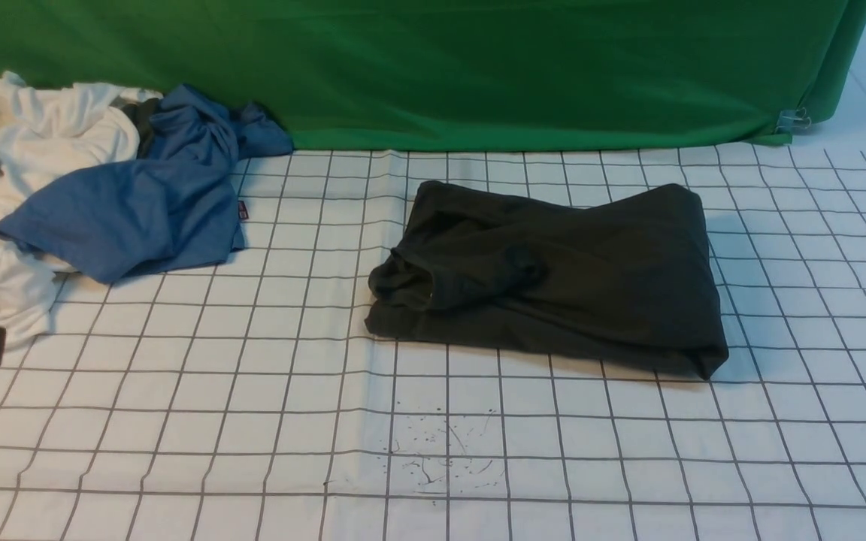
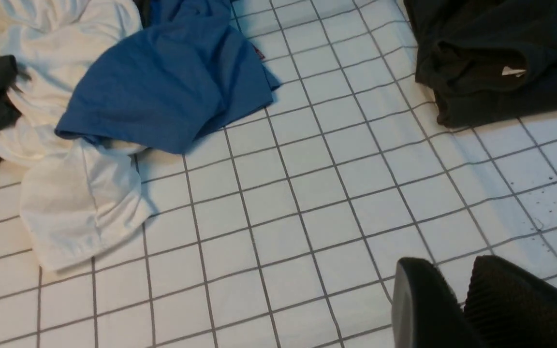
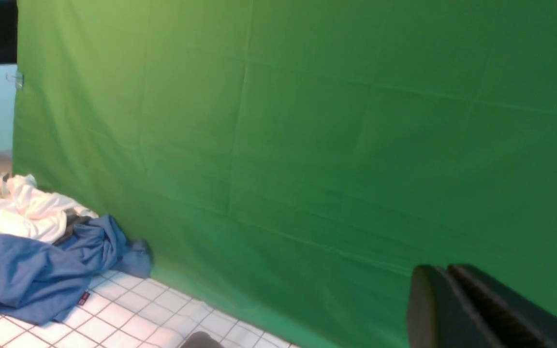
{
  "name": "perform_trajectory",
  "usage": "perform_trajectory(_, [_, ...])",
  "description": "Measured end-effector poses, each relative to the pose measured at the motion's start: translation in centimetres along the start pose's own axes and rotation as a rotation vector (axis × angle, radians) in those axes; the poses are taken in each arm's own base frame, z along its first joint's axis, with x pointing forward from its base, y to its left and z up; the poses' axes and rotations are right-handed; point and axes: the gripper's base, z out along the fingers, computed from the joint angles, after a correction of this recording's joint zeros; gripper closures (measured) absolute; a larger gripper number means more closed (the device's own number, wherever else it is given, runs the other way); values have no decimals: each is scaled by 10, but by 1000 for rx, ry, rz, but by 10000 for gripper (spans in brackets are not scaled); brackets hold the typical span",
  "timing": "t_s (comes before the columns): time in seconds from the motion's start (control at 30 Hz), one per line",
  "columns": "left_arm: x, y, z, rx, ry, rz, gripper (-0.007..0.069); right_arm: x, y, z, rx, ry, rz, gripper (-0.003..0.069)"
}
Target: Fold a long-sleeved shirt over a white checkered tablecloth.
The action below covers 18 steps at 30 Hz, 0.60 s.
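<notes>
We see a blue garment heaped over white clothes at the far left, well apart from the black shirt, which lies bunched and partly folded right of center. Our left gripper, at the near left edge, holds its jaws slightly parted, gripping nothing. Our right gripper points toward the green backdrop, empty, its fingertips barely apart. Ink specks dot the checkered tablecloth.
</notes>
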Motion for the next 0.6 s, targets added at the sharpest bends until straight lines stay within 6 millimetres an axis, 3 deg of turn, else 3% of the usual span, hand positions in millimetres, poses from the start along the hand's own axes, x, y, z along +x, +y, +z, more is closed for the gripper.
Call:
perform_trajectory(0.1, [17,-2,-17,-10,-88,0,529,2,1,-6,1,-7,1,585])
perform_trajectory(0.27, [39,0,-27,-63,-154,43,528,0,0,-7,9,-28,1,575])
perform_trajectory(0.6, [42,0,-31,-77,-180,53,519,0,0,-7,11,-31,1,555])
